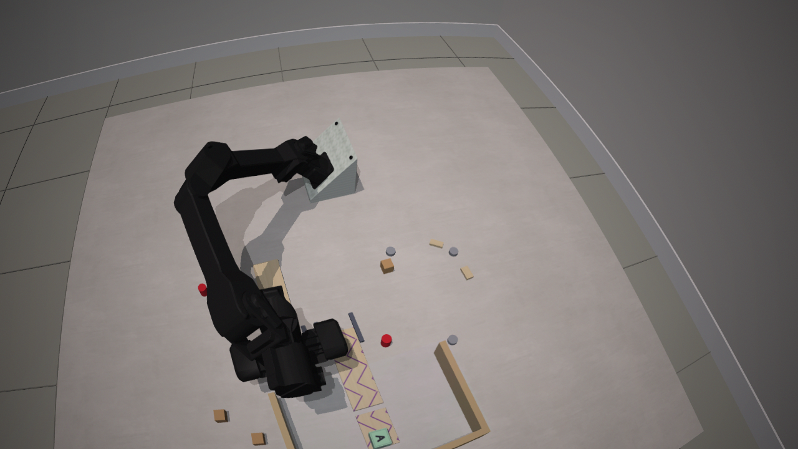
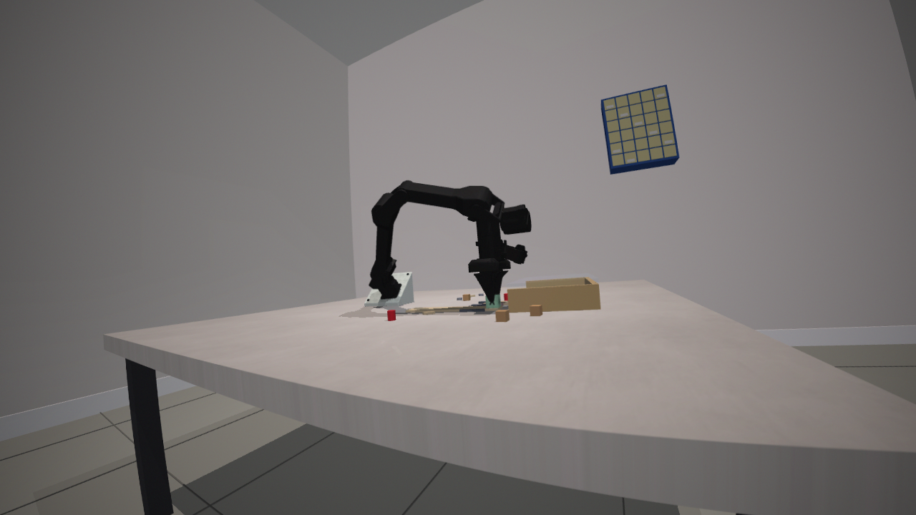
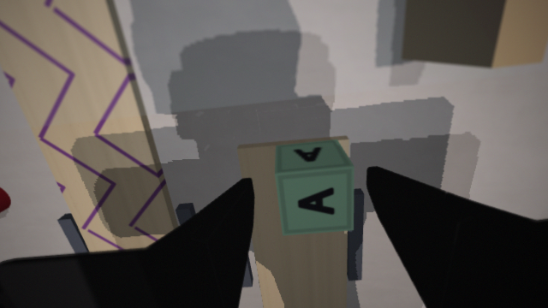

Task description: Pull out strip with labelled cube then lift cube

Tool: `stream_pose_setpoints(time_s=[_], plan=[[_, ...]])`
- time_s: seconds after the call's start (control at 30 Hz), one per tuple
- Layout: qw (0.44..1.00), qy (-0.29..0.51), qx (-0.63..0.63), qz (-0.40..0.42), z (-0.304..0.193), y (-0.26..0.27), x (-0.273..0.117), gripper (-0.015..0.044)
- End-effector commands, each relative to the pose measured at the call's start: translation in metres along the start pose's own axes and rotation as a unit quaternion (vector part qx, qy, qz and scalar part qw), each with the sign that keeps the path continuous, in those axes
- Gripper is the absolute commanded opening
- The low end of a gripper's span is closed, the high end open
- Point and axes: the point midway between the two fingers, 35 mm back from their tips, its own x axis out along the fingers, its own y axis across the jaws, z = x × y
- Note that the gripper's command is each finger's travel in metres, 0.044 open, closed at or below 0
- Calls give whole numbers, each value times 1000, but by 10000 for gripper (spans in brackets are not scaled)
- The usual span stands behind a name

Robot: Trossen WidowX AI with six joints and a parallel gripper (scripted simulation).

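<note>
Labelled cube (image 3: 314,188), green, sits on its plain strip (image 3: 300,261) at centre frame between the half-open, empty gripper (image 3: 309,201) fingers; next move, I judge: lower, close, lift.

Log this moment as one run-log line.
phase: descending on cube | claw: open, astride labelled cube, no contact visible | cube: on plain strip | zigzag strip: untouched | lift: not yet done
</note>
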Motion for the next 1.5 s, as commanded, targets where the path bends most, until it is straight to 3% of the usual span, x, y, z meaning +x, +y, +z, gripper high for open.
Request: stream_pose_setpoints(time_s=[0.0,0.23,0.37,0.6,0.73,1.13,1.47], plan=[[1000,3,-1,-1,-2,-1,8,250],[1000,3,-1,-2,-3,-1,12,250],[1000,1,0,-1,-1,-1,10,145],[1000,1,0,-1,-1,-1,10,98],[1000,2,0,0,-4,1,7,0],[1000,5,-2,0,-53,24,-30,0],[1000,5,-3,1,-73,34,-34,0]])
